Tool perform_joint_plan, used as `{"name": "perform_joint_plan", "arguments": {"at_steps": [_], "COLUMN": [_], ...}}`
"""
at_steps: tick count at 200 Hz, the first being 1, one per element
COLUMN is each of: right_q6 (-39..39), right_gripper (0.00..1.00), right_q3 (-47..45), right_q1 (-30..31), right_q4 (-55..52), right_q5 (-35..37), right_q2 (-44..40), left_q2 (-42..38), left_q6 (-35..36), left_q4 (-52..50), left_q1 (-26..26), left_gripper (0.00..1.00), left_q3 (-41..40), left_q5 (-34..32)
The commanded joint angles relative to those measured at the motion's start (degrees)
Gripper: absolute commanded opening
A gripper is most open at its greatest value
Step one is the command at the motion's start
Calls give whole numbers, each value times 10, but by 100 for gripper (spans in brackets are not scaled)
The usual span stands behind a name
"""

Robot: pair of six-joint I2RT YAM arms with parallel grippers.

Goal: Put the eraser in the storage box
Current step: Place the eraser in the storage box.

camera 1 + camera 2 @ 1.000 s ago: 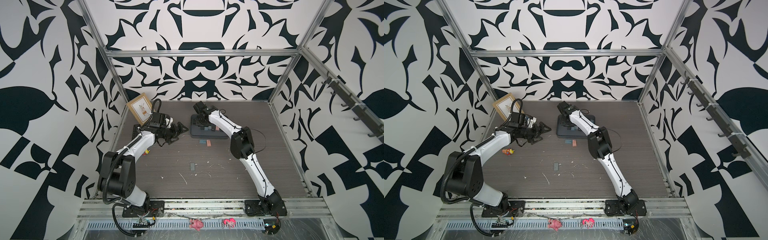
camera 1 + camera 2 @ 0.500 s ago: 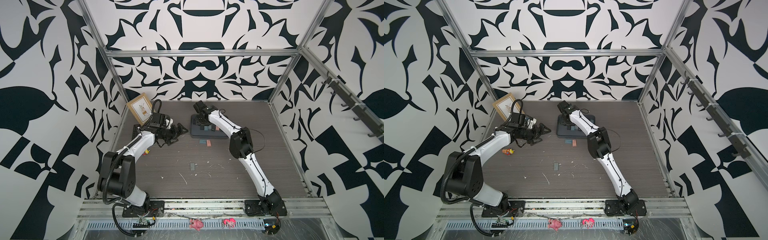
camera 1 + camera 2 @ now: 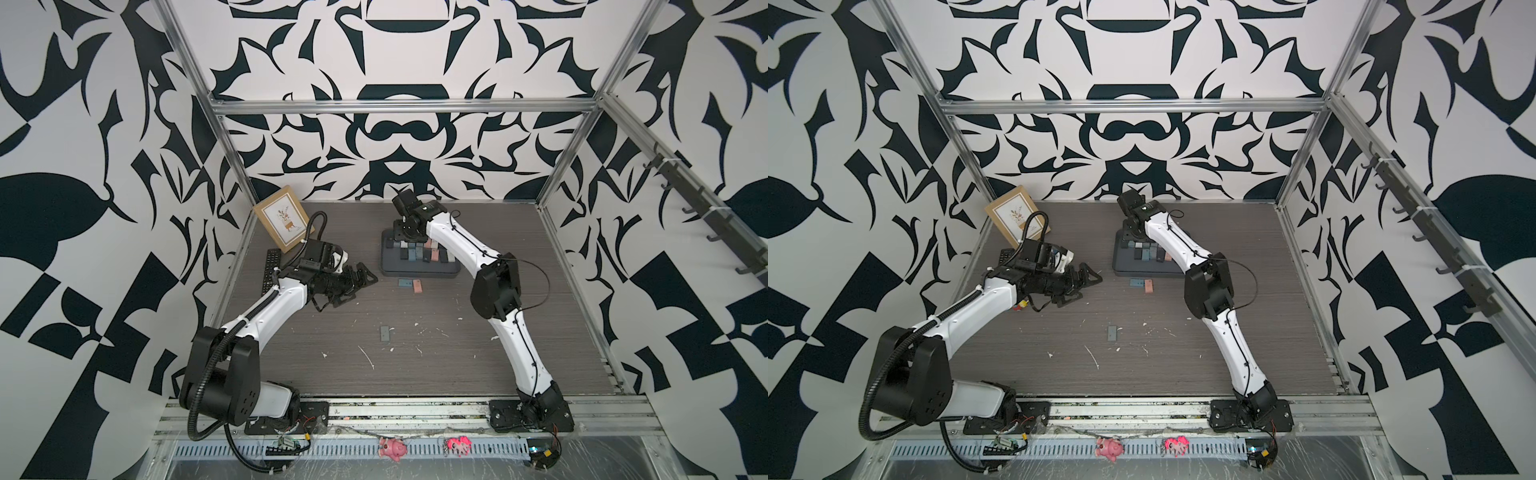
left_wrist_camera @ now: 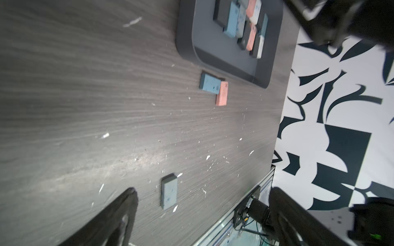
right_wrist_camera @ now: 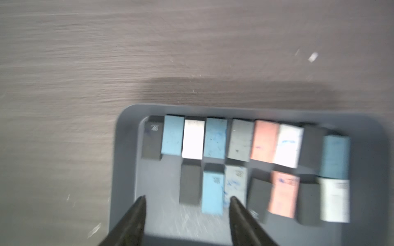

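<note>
the storage box (image 3: 420, 273) lies flat on the table (image 3: 457, 365), toward the back wall; in the right wrist view, which is a little blurred, many erasers (image 5: 264, 140) lie inside it in two rows, side by side, in blue, white, grey, pink and black; the right gripper (image 5: 187, 197) hangs over the box near one short end; its jaws stand apart and nothing is pressed between them; under the gap a black eraser (image 5: 189, 183) lies flat on the box floor; the left gripper (image 4: 203, 189) is also spread wide and empty; it hovers low over the table on the left side, apart from the box; three erasers are outside the box; a loose blue eraser (image 3: 404, 283) and a pink eraser (image 3: 417, 286) touch each other just beside the near rim of the box; a grey eraser (image 3: 385, 333) lies alone nearer the middle of the table; a tan picture frame (image 3: 284, 218) stands at the back left corner, with a black remote control (image 3: 271, 270) near it; small white crumbs (image 3: 368, 357) are scattered on the table
</note>
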Motion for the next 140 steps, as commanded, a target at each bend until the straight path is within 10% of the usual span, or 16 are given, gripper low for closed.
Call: {"name": "perform_joint_plan", "arguments": {"at_steps": [1, 80, 140], "right_q6": [-9, -26, -18], "right_gripper": [79, 98, 98], "right_q3": [-69, -469, -632], "right_q1": [1, -19, -40], "right_q4": [41, 131, 162], "right_q5": [-5, -10, -33], "right_q2": [-114, -407, -516], "left_q2": [-25, 52, 150], "left_q6": [7, -21, -17], "left_q4": [-36, -67, -99], "left_q1": [-46, -236, -263], "left_gripper": [100, 88, 71], "left_q3": [-19, -11, 31], "left_q5": [-59, -214, -268]}}
